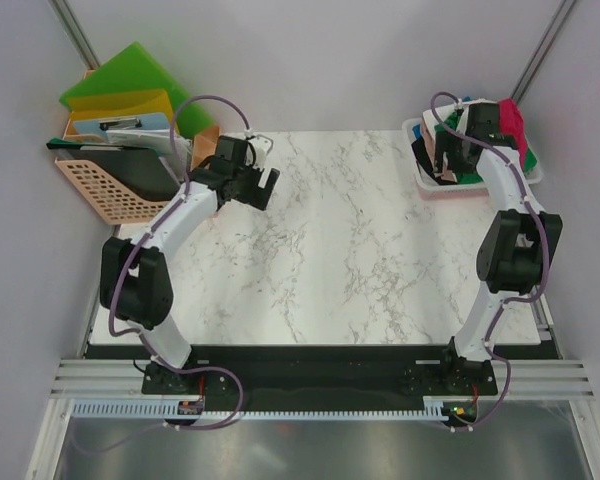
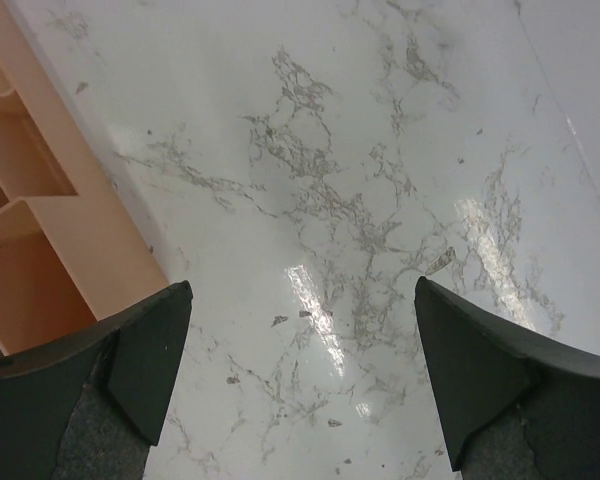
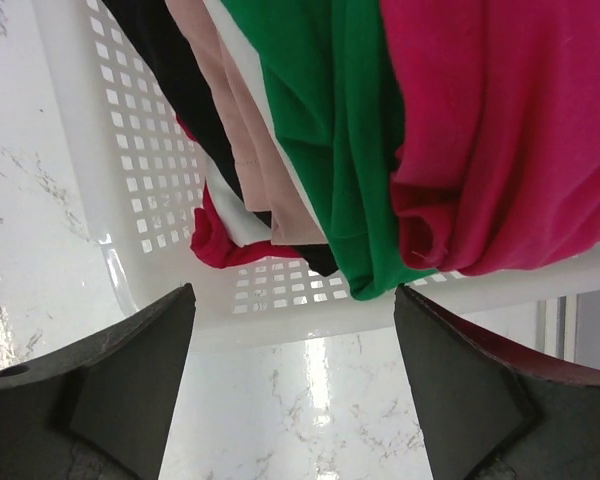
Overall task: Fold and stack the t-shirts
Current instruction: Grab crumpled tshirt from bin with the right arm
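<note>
Several t-shirts lie heaped in a white perforated basket [image 3: 150, 170] at the table's far right [image 1: 427, 182]. The crimson-pink one [image 3: 510, 130] is on top, hanging over the rim beside a green one [image 3: 330, 130]. Beige-pink [image 3: 242, 130], black [image 3: 165, 70] and white [image 3: 230, 210] ones lie under them. My right gripper [image 3: 292, 295] hangs open just in front of the basket's wall, nothing between its fingers; from above it sits over the basket [image 1: 445, 165]. My left gripper [image 2: 302, 285] stands open over bare marble just left of the table's middle.
An orange lattice basket [image 1: 110, 190] [image 2: 40, 250] stands at the back left, close to the left fingers. It holds green [image 1: 130, 75] and yellow [image 1: 120, 105] folders and dark items. The marble tabletop [image 1: 330, 260] lies between the arms. Wall poles rise at both back corners.
</note>
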You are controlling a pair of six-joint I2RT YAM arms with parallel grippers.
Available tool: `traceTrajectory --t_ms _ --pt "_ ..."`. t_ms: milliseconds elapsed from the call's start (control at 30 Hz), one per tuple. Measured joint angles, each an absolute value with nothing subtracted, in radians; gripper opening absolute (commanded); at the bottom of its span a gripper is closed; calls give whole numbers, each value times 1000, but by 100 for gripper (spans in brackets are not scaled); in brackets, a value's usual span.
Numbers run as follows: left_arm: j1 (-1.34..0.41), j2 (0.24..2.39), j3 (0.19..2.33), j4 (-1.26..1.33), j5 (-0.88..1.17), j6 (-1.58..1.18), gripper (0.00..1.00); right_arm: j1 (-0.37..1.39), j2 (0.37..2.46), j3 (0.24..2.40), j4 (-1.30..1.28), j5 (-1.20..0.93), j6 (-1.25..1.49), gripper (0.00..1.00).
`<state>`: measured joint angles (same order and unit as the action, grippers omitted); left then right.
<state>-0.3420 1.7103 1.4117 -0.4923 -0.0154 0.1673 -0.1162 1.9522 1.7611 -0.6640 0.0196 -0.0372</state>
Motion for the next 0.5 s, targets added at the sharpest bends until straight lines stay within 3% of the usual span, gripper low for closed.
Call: traceTrajectory --t_ms 267,500 --pt "-319 1500 1325 -419 51 173 100 -138 1833 1739 -560 58 -49 88" --pt "-322 1314 1169 -277 -9 208 100 -177 1957 1867 -484 57 -28 90"
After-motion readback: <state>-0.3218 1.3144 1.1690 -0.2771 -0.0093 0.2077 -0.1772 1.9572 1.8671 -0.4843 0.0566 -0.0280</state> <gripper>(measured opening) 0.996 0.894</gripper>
